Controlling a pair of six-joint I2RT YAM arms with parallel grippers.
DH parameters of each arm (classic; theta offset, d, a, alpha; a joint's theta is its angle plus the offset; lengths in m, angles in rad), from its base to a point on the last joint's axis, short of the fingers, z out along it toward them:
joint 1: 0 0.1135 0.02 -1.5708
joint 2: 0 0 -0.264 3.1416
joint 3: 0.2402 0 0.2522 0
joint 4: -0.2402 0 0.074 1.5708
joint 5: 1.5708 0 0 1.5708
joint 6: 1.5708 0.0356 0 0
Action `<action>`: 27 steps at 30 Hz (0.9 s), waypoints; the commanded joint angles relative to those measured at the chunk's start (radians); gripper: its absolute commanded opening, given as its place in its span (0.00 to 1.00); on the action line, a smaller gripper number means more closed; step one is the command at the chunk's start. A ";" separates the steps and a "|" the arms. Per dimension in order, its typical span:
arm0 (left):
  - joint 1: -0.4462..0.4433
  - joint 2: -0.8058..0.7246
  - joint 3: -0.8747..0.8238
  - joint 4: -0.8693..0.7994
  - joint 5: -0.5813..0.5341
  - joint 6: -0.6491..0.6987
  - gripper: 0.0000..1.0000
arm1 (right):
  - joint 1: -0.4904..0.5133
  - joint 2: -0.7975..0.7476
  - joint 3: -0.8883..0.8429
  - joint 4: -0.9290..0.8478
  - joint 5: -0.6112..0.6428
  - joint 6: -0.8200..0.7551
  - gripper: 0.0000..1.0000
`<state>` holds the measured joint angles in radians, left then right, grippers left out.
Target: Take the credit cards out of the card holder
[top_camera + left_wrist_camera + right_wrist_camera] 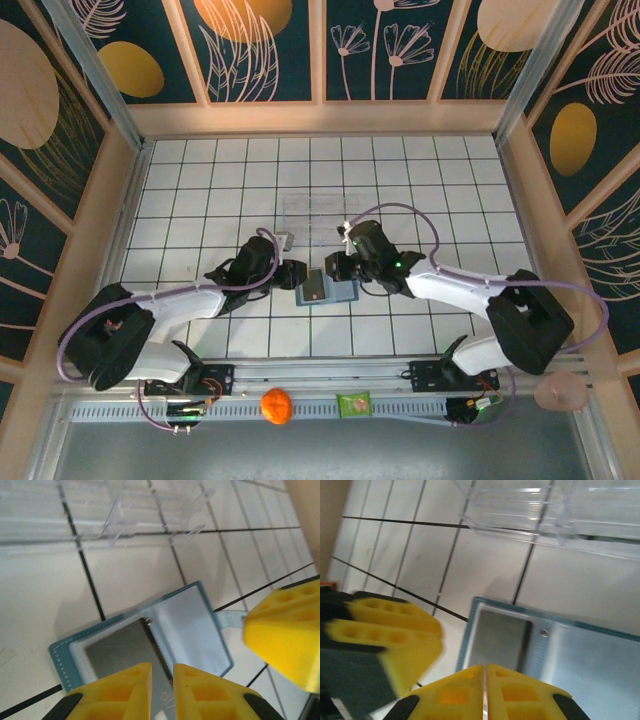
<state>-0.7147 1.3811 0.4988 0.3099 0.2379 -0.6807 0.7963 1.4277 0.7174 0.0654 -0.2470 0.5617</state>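
The teal card holder (pixel 345 293) lies open on the white tiles, its pale inner panel (pixel 195 625) (pixel 590 655) facing up. A grey credit card (pixel 117 650) (pixel 500 640) (pixel 315 290) sits in its left pocket. My left gripper (pixel 162 672) (pixel 298 280) hovers at the card's left edge, jaws a narrow gap apart, and the card's face shows through the gap. My right gripper (pixel 485 669) (pixel 335 268) is slightly open at the holder's other side. The holder's strap (pixel 231 620) runs up to its yellow finger (pixel 285 630). I cannot tell whether the strap is pinched.
A clear plastic tray (pixel 315 208) (pixel 125 510) (pixel 545 505) stands just beyond the holder. An orange ball (pixel 277 405) and a green packet (pixel 354 405) rest on the near rail between the arm bases. A pink cup (pixel 563 392) sits at the right. Wooden walls enclose the table.
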 commanded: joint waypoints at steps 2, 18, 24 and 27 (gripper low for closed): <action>-0.006 0.042 -0.005 -0.005 0.004 0.013 0.23 | -0.019 0.110 0.008 0.060 -0.125 0.080 0.14; -0.015 0.124 0.008 -0.051 -0.070 0.039 0.23 | -0.037 0.173 -0.004 0.047 -0.078 0.120 0.25; -0.015 0.137 0.003 -0.049 -0.084 0.040 0.20 | -0.034 0.197 -0.002 0.048 -0.092 0.122 0.25; -0.015 0.143 0.003 -0.047 -0.086 0.041 0.20 | -0.029 0.214 0.003 0.044 -0.095 0.122 0.25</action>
<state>-0.7261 1.5043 0.4957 0.2768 0.1707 -0.6548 0.7647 1.6207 0.7219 0.1070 -0.3363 0.6689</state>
